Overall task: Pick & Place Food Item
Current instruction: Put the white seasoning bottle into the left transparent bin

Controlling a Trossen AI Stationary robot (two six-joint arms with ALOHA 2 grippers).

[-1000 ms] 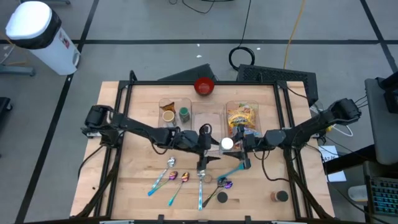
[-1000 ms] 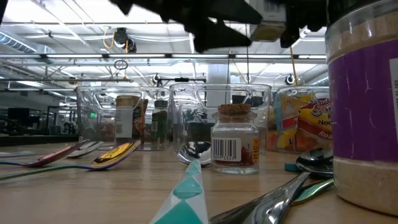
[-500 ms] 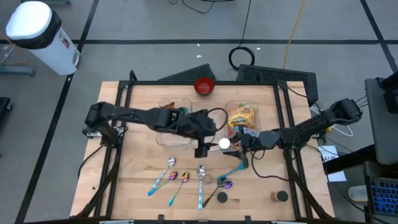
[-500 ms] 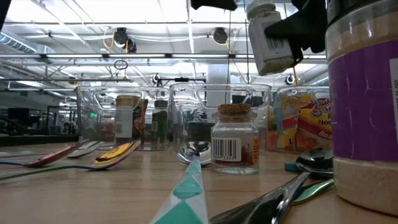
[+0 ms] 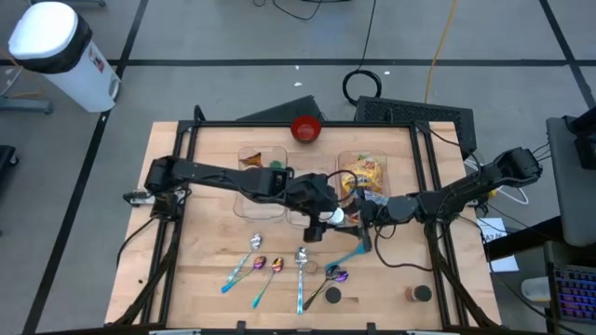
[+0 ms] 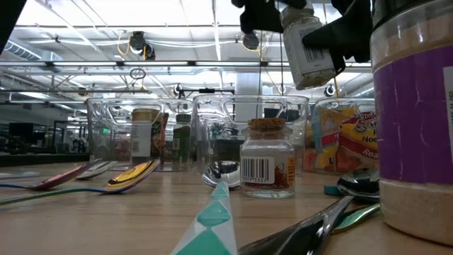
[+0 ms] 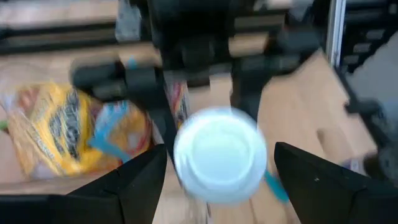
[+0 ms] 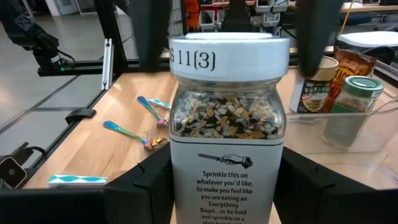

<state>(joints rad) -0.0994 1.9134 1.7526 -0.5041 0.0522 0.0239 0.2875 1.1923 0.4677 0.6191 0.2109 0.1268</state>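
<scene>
Two tools meet mid-surface: right tool (image 5: 358, 216) clamps the seasoning jar (image 8: 227, 118) by its body, lifted off the surface (image 5: 205, 251), lid exposed. Left tool (image 5: 321, 221) hangs fingers spread w/ nothing held, facing the lid, prob. for handover.

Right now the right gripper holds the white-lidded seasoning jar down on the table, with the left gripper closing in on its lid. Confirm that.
Wrong on one point: the low view shows the seasoning jar held up in the air, well above the table. The right gripper does hold it, and the left gripper is at its lid.

Six spoons (image 5: 257, 245), three clear bins (image 5: 262, 181), one red bowl (image 5: 305, 128)
</scene>
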